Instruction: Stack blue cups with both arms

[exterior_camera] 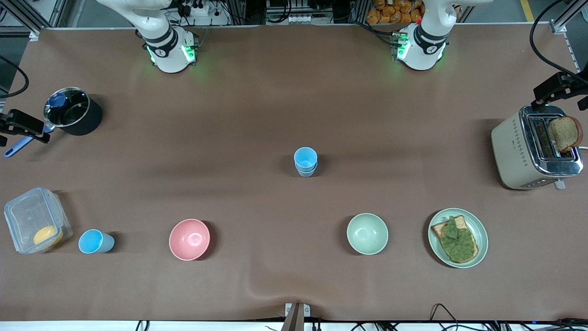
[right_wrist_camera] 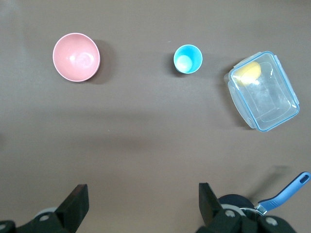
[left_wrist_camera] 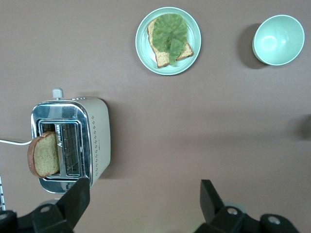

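Two blue cups (exterior_camera: 305, 158) sit nested one in the other at the middle of the table, the paler one (exterior_camera: 306, 172) underneath. A third blue cup (exterior_camera: 95, 241) (right_wrist_camera: 187, 58) stands upright near the front camera at the right arm's end, beside a clear container, with a pale patch inside. My left gripper (left_wrist_camera: 144, 190) (exterior_camera: 551, 89) hangs open high over the table beside the toaster, with nothing between its fingers. High over the table next to the black pot, my right gripper (right_wrist_camera: 142, 192) (exterior_camera: 23, 125) is open and holds nothing. Both are far from every cup.
A pink bowl (exterior_camera: 189, 239), a pale green bowl (exterior_camera: 367, 233) and a plate (exterior_camera: 480, 230) of toast with greens line the side near the front camera. The toaster (exterior_camera: 519, 151) holds a bread slice. A black pot (exterior_camera: 87, 120) and the clear container (exterior_camera: 27, 216) stand at the right arm's end.
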Motion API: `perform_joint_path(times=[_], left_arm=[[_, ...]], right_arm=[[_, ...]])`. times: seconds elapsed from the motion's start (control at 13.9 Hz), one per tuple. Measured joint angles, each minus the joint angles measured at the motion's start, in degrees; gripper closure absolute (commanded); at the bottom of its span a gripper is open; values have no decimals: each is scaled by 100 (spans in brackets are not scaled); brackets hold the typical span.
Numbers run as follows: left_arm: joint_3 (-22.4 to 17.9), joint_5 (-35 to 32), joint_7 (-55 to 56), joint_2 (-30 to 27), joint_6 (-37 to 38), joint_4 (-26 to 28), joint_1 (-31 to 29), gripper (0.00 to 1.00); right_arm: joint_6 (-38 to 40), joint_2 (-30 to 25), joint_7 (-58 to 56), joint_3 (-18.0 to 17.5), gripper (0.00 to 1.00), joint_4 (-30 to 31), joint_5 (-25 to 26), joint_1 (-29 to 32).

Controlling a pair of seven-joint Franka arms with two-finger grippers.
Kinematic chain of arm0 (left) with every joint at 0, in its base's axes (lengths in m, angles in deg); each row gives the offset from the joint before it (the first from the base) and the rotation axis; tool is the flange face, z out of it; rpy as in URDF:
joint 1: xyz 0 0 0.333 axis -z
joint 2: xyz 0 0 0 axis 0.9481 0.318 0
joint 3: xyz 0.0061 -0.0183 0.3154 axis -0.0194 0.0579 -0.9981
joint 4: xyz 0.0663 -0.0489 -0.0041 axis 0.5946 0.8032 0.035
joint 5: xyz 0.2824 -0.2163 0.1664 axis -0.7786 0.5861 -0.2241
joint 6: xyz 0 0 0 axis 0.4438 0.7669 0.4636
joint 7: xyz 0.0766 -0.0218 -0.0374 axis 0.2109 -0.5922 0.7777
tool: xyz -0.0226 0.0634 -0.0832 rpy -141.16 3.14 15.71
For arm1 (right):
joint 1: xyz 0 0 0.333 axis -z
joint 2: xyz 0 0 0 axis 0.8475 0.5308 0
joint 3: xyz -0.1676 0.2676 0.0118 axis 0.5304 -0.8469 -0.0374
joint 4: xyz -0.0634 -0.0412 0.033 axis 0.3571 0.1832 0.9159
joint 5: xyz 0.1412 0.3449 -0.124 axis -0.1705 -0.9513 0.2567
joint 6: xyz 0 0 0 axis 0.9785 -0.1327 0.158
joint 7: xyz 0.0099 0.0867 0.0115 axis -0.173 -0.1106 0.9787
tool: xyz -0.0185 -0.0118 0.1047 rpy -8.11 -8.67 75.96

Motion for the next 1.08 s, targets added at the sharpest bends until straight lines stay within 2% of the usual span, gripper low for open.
perform_joint_path(times=[1.08], left_arm=[[-83,-1,-7,8,-118,-14,-91,0]], right_arm=[[-4,18,-1,40,0,0,-3,21]])
